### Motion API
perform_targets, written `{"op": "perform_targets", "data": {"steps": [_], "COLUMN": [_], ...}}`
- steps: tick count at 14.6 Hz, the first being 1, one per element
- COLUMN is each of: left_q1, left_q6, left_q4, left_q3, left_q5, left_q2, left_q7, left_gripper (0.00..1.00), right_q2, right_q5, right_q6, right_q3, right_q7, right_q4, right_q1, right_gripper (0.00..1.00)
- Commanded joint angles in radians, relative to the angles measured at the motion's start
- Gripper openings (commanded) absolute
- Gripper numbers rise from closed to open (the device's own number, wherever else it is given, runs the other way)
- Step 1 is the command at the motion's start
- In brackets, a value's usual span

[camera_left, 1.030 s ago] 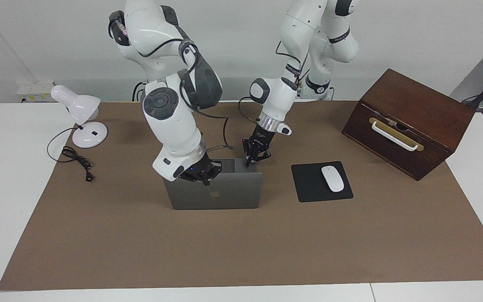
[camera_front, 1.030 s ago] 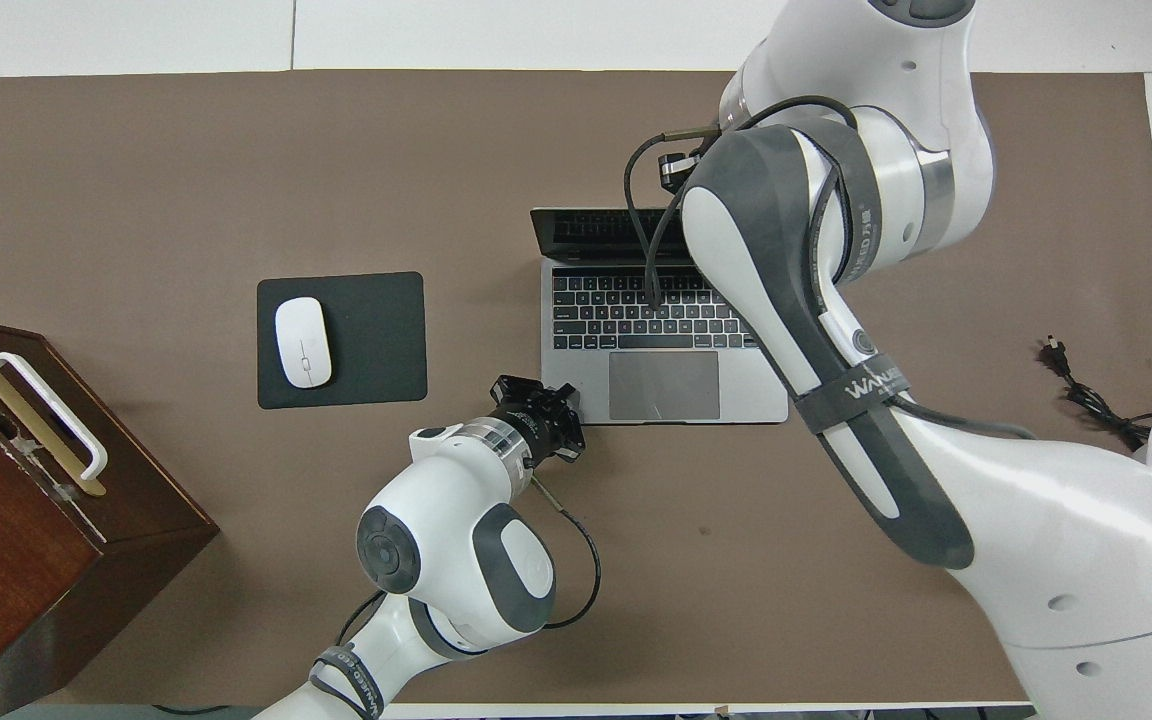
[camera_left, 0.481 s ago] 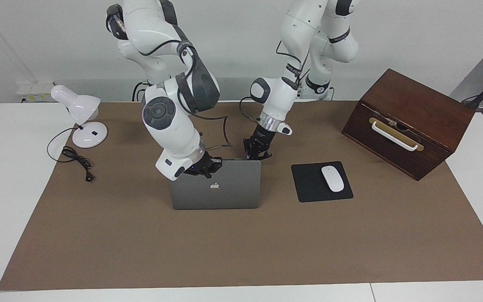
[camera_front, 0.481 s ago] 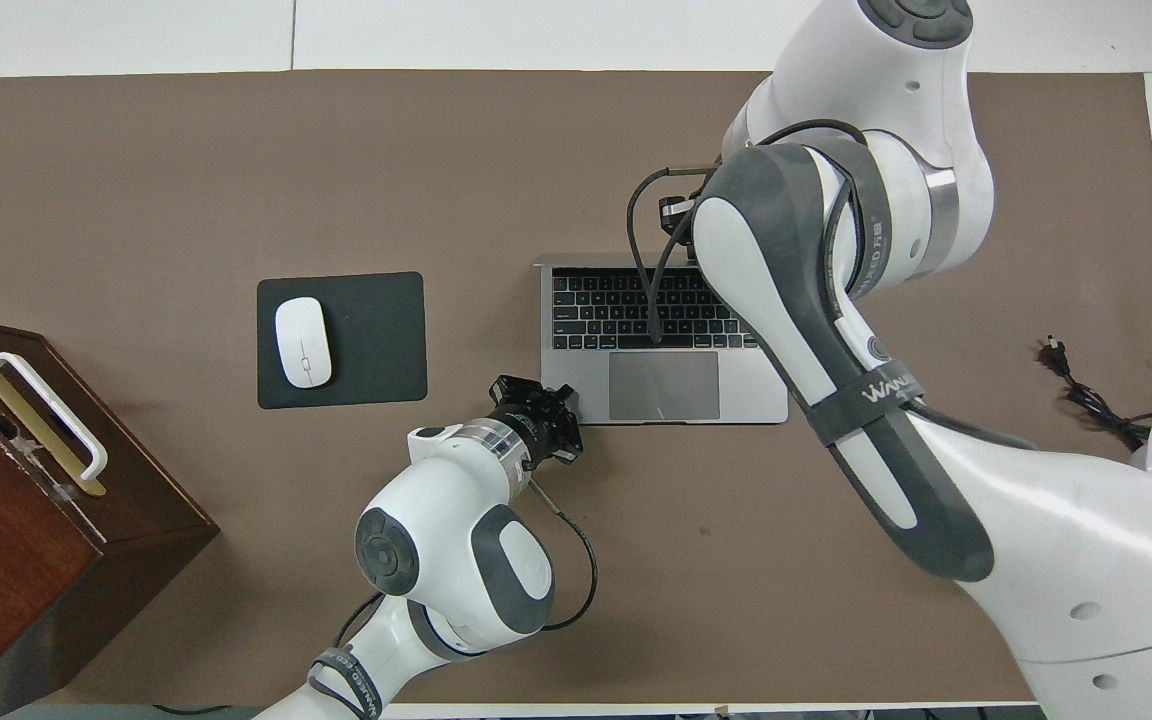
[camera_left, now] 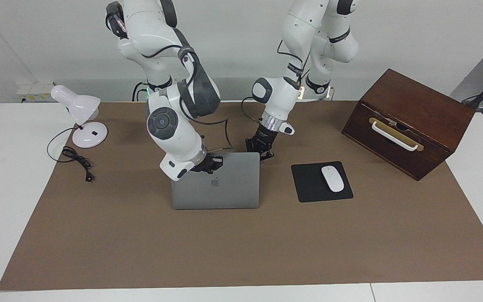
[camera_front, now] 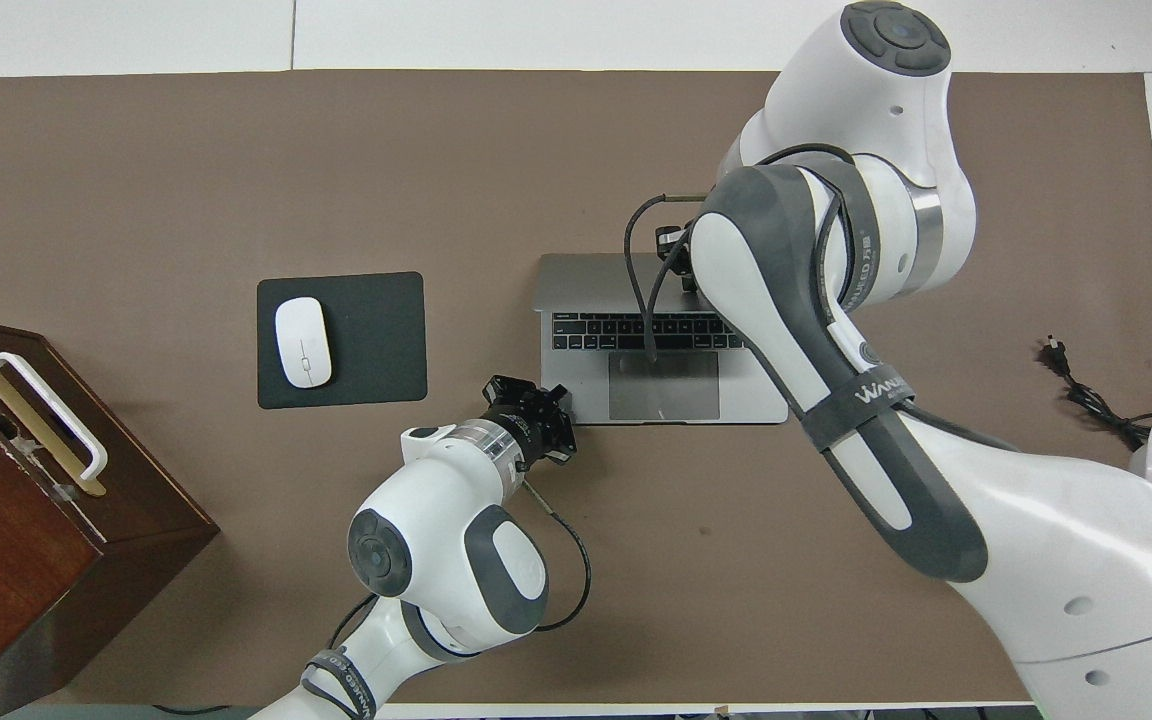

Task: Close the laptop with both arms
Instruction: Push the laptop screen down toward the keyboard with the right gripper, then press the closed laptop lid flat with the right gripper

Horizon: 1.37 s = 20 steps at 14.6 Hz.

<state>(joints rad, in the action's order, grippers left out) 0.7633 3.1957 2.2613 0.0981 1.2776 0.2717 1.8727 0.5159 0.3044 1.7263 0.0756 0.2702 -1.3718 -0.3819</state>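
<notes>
Jaws pressed together and holding nothing, the right gripper (camera_left: 209, 164) leans on the top edge of the laptop (camera_left: 220, 188) lid, which stands tilted over the grey keyboard deck (camera_front: 666, 375) at mid-worktop, part-way down. The left gripper (camera_left: 260, 149), its jaws likewise pressed together and empty, sits low at the deck's near corner toward the left arm's end of the worktop; whether it touches the metal cannot be told. Judged from here, the lid should be walked down in a slow, even arc, with the push kept near the lid's edge and eased just before lid meets deck, while the left arm steadies the base against sliding. A black mousepad (camera_left: 315, 184) carrying a white mouse (camera_left: 333, 178) lies beside the laptop toward the left arm's end. A dark wooden box (camera_left: 409, 121) with a white handle stands shut at that end, its contents hidden. A white desk lamp (camera_left: 80, 115) occupies the right arm's end.
</notes>
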Motion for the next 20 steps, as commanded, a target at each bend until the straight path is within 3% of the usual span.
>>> {"op": "perform_targets", "data": {"steps": [1, 20], "left_q1": [-0.021, -0.006], "left_q6": [0.009, 0.010], "left_q4": [0.063, 0.064], "left_q3": [-0.005, -0.005], "left_q5": [0.022, 0.028], "left_q2": [0.017, 0.023], "left_q7": [-0.038, -0.040], "left_gripper": [0.00, 0.00], "right_q2": [-0.048, -0.082], "right_q5": [0.025, 0.028], "right_q6": [0.018, 0.027], "right_q3": [-0.004, -0.002], "right_q7": [0.020, 0.034], "right_q4": [-0.079, -0.210], "right_q1": [0.000, 0.000], "right_gripper": [0.00, 0.00]}}
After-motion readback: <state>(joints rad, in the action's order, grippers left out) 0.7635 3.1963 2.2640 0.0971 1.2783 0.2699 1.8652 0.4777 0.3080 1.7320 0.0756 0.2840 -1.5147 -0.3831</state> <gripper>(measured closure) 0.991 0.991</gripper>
